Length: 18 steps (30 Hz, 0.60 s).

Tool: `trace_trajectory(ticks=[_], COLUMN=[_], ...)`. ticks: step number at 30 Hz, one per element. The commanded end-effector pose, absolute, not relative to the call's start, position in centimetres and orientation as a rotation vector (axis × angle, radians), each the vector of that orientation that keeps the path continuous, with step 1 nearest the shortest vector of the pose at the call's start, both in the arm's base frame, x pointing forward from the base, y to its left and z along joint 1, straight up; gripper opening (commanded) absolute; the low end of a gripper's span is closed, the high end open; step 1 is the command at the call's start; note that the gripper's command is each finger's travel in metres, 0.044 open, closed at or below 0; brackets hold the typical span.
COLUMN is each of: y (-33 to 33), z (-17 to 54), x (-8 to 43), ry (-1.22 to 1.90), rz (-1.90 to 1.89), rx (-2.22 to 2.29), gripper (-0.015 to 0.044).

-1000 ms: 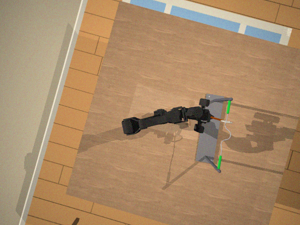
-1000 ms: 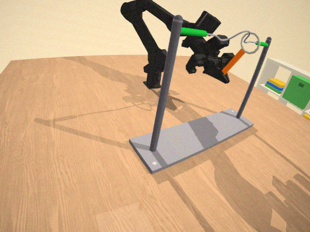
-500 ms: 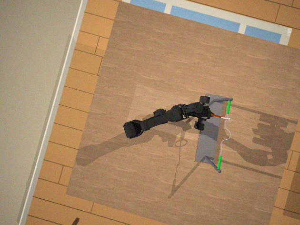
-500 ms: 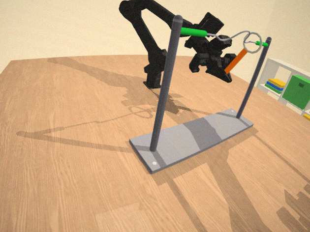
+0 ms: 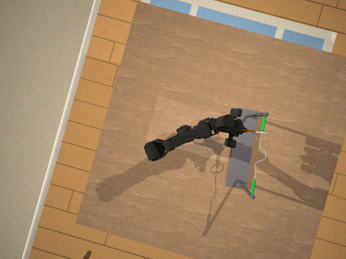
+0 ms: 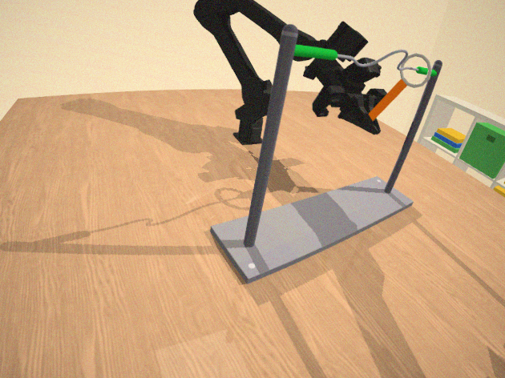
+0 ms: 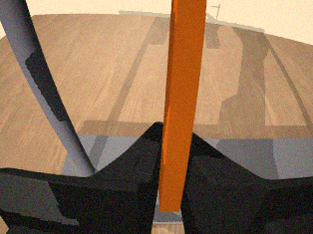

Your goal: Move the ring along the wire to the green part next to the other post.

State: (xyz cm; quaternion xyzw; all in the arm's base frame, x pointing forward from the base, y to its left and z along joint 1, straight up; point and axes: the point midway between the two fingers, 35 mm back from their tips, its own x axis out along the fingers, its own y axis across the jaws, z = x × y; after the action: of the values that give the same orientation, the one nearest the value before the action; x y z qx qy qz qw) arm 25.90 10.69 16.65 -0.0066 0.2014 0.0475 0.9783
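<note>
Nearest in the exterior view stands a dark grey round post (image 6: pixel 271 134) (image 5: pixel 252 196), rising from a flat grey rectangular base plate (image 6: pixel 282 243) (image 5: pixel 239 169) (image 7: pixel 294 157). A green sleeve (image 6: pixel 316 52) (image 5: pixel 253 187) leads off that post and bears nothing. Beyond it the thin grey bent wire (image 6: pixel 366 64) (image 5: pixel 265 153) winds across.

Farther along, the black two-fingered gripper (image 6: pixel 373 123) (image 5: pixel 244 130) (image 7: pixel 166 129) pinches the straight orange bar handle (image 6: pixel 387 99) (image 5: pixel 249 130) (image 7: pixel 184 83) near its lower end. The handle slants up to the pale grey ring (image 6: pixel 414 86) (image 5: pixel 261 132), which is around the wire at the inner end of the far green sleeve (image 6: pixel 426 71) (image 5: pixel 263 122). Whether the ring touches anything is too fine to tell.

The second dark grey post (image 6: pixel 414 126) (image 5: pixel 256 114) (image 7: pixel 22 43) stands just past that sleeve, and a white shelf unit (image 6: pixel 471 106) lies behind.

The grasp is done. If the far sleeve is the goal, as I judge, the grey stretch is nearly all crossed. Left to do: bring the ring fully over the green, let it hang, open the fingers and withdraw clear of everything.
</note>
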Motion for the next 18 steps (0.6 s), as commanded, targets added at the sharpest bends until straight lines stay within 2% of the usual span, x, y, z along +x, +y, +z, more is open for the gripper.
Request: trace_trajectory(ticks=[1,18], y=[11.1,12.8], z=[16.8,16.8], x=[25.9,25.7], ry=[0.4,0.399], rz=[0.092,0.09], rx=[-0.017,-0.018], gripper=[-0.015,-0.015])
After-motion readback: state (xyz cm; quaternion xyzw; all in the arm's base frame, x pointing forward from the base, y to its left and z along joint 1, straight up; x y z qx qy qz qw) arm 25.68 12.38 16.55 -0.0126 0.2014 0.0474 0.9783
